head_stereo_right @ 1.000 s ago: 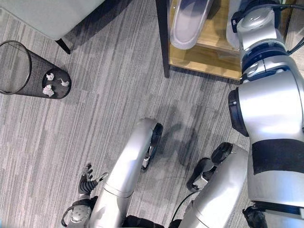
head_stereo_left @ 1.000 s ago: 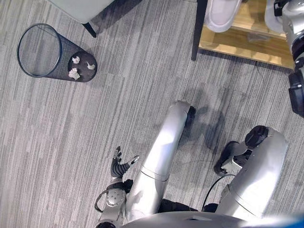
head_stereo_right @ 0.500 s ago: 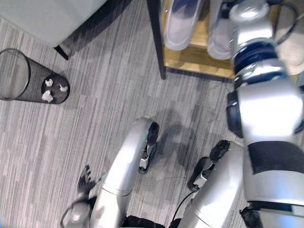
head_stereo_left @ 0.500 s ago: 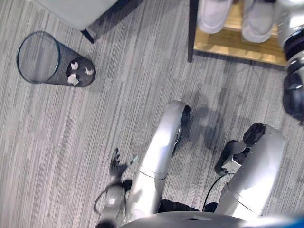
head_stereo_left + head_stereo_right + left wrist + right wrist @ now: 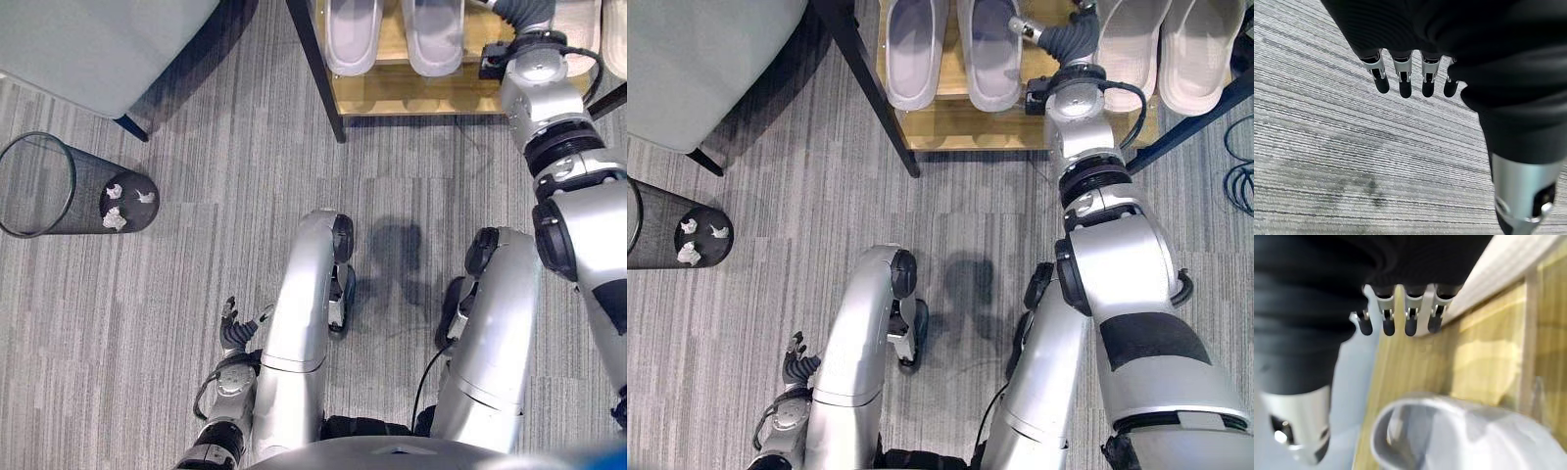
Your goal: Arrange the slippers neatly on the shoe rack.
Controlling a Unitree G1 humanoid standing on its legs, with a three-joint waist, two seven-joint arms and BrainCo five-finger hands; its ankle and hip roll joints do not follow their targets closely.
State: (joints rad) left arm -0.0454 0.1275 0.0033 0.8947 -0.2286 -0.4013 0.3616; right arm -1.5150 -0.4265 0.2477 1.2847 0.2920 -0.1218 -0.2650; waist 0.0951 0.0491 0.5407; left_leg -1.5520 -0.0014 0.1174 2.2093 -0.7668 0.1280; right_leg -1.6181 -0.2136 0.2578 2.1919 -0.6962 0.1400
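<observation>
Two pairs of slippers, grey slippers (image 5: 955, 49) and cream slippers (image 5: 1161, 49), are lying side by side on the wooden shoe rack (image 5: 950, 125). The right hand (image 5: 1400, 318) is hovering above them, fingers relaxed, holding nothing; the left hand (image 5: 1410, 73) is hanging open over the carpeted floor (image 5: 147, 294).

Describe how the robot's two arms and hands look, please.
Both arms are smooth silver-grey shells with black joints; the right arm has a black band on its upper part. A dark ribbed cover wraps each wrist and the back of the left hand and right hand. The fingers are silver with dark rounded tips.
</observation>
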